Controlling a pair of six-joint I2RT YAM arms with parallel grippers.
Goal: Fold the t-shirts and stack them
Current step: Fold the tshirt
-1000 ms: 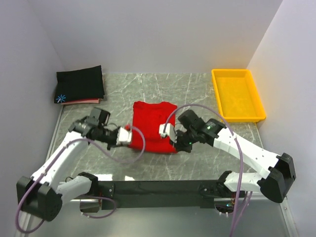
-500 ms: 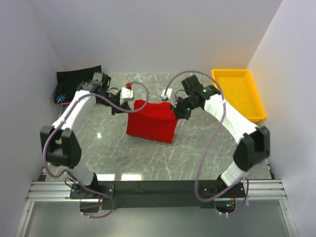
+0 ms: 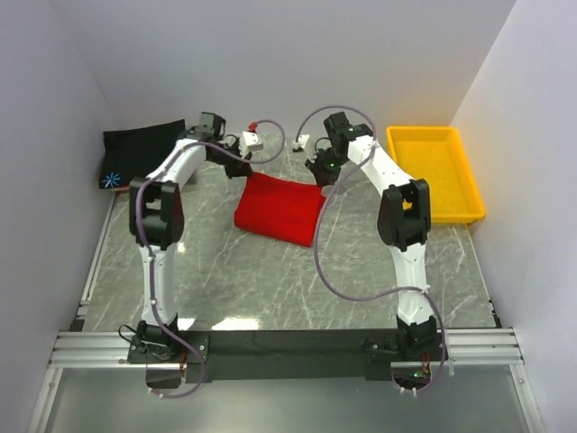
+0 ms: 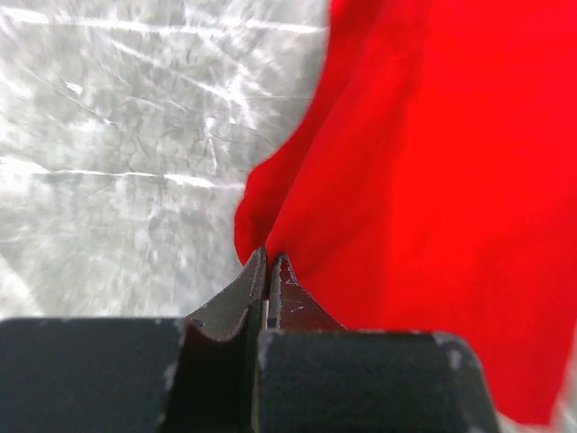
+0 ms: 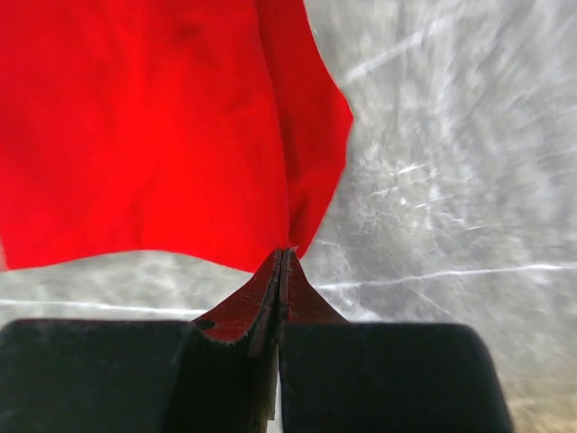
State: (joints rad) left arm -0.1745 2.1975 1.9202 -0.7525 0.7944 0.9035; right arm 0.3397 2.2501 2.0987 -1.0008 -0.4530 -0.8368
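Note:
The red t-shirt [image 3: 279, 207] hangs lifted off the marble table, stretched between both grippers at the back middle. My left gripper [image 3: 242, 170] is shut on its left top corner; in the left wrist view the closed jaws [image 4: 269, 257] pinch red cloth [image 4: 424, 198]. My right gripper [image 3: 317, 171] is shut on the right top corner, its tips [image 5: 285, 253] clamping the red cloth [image 5: 144, 135]. A folded black t-shirt [image 3: 144, 153] with a blue-white starburst lies at the back left on a pale pink one [image 3: 144, 186], of which only an edge shows.
A yellow plastic tray [image 3: 435, 171] stands at the back right. White walls close in the table on three sides. Both arms reach far back, with purple cables looping above and in front of the shirt.
Both grippers have carried the red shirt from the table's near middle toward the back wall. The shirt still hangs between them, now lower.

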